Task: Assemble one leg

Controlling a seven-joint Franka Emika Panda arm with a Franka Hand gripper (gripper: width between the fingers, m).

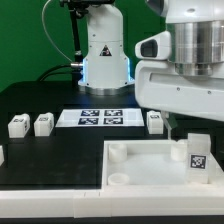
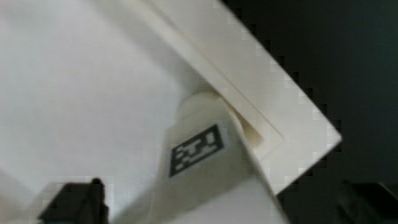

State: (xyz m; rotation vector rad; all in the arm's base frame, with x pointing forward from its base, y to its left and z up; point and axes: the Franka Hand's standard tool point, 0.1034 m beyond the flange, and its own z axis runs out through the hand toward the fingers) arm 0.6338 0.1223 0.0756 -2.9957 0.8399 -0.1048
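One leg [image 1: 197, 152], a small white post with a black-and-white tag, stands upright in the right corner of the large white tray-like piece [image 1: 130, 160]. In the wrist view the same leg [image 2: 199, 150] lies against the tray piece's rim [image 2: 249, 70], tag facing the camera. My gripper [image 2: 217, 205] is open, its dark fingertips [image 2: 75, 200] standing apart on either side of the leg without touching it. In the exterior view the gripper's body [image 1: 180, 85] hangs just above this leg. Three more legs [image 1: 42, 124] lie on the black table.
The marker board [image 1: 103, 118] lies behind the tray piece. Two spare legs lie at the exterior view's left [image 1: 17, 126] and one sits near the gripper [image 1: 154, 122]. The arm's base [image 1: 103, 50] is at the back.
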